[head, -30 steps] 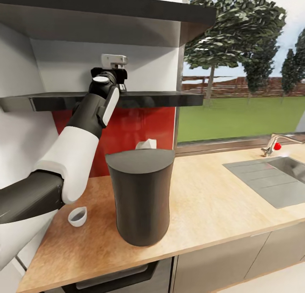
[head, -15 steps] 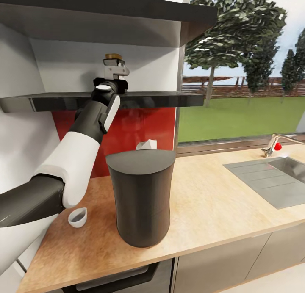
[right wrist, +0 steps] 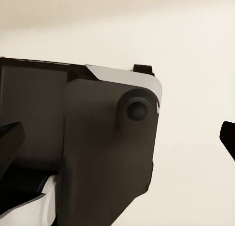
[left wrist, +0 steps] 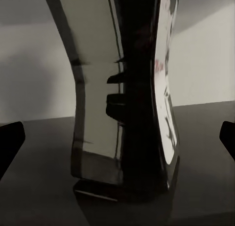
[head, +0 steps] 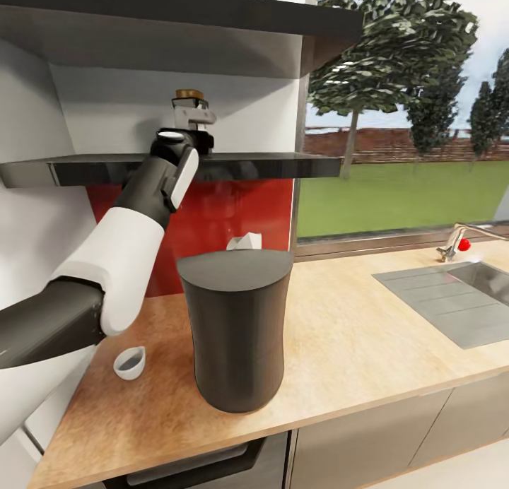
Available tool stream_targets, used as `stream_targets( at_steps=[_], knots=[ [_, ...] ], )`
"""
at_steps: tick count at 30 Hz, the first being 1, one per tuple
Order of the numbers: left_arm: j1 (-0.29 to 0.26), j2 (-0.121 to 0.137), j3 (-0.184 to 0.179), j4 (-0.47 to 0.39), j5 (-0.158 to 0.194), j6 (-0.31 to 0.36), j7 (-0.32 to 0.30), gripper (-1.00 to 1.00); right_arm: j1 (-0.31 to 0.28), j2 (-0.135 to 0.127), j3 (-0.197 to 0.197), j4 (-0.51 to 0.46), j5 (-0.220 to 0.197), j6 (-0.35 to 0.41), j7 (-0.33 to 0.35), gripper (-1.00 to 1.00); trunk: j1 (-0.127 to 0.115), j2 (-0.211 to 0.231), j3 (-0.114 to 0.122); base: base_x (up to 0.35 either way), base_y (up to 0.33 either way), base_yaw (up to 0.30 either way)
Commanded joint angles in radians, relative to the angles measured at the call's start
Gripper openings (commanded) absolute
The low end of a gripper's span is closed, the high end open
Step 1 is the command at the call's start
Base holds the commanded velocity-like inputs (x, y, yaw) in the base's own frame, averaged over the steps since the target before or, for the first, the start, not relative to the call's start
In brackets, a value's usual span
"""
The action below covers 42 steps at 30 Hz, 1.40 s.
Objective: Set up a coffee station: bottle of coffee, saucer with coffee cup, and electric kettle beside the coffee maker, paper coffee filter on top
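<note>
Left wrist view: bottle of coffee [left wrist: 132, 103] label

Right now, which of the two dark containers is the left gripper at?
The bottle of coffee on the kitchen shelf, gold-brown lidded, framed between the left gripper fingers. The far bigger coffee maker stands below on the countertop.

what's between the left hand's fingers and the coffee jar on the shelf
Nothing. In the left wrist view the coffee jar stands on the shelf with bare gaps to the fingers at either edge.
</note>
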Motion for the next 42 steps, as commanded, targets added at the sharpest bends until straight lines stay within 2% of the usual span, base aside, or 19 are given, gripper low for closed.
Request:
stream_targets(
  at_steps=[1, 8, 15, 16, 29, 37, 40, 42],
  knots=[
    [-0.006, 0.0, 0.0, 0.005, 0.003, 0.012, 0.003, 1.0, 0.0, 0.0, 0.008, -0.001, -0.01, 0.004, 0.002, 1.0, 0.0, -0.001, -0.001, 0.0, 0.0, 0.0],
    [-0.046, 0.002, 0.017, 0.044, 0.041, 0.05, 0.002, 1.0, 0.0, -0.002, 0.009, 0.0, -0.01, 0.003, 0.001, 1.0, 0.0, -0.001, -0.001, 0.0, 0.0, 0.0],
    [-0.085, 0.003, 0.02, 0.083, 0.072, 0.046, 0.002, 1.0, 0.0, -0.002, 0.009, 0.001, -0.01, 0.002, 0.001, 1.0, 0.0, -0.001, -0.001, 0.0, 0.0, 0.0],
    [-0.218, 0.003, 0.02, 0.287, 0.073, 0.045, 0.002, 1.0, 0.0, -0.002, 0.009, 0.001, -0.01, 0.002, 0.001, 1.0, 0.0, -0.001, -0.001, 0.0, 0.0, 0.0],
    [-0.217, 0.004, 0.023, 0.29, 0.076, -0.001, 0.002, 1.0, 0.0, -0.003, 0.009, 0.001, -0.011, 0.002, 0.001, 1.0, 0.0, -0.001, -0.001, 0.0, 0.0, 0.0],
    [-0.21, 0.004, 0.062, 0.279, 0.074, -0.021, 0.003, 1.0, 0.0, -0.004, 0.009, 0.002, -0.011, 0.002, 0.001, 1.0, 0.0, -0.001, -0.001, 0.0, 0.0, 0.0],
    [-0.208, 0.004, 0.064, 0.276, 0.073, -0.033, 0.003, 1.0, 0.0, -0.005, 0.009, 0.002, -0.01, 0.002, 0.001, 1.0, 0.0, -0.001, -0.001, 0.0, 0.0, 0.0],
    [-0.205, 0.004, 0.063, 0.276, 0.073, -0.075, 0.004, 1.0, 0.0, -0.006, 0.009, 0.003, -0.01, 0.003, 0.001, 1.0, 0.0, -0.001, -0.001, 0.0, 0.0, 0.0]
  ],
)
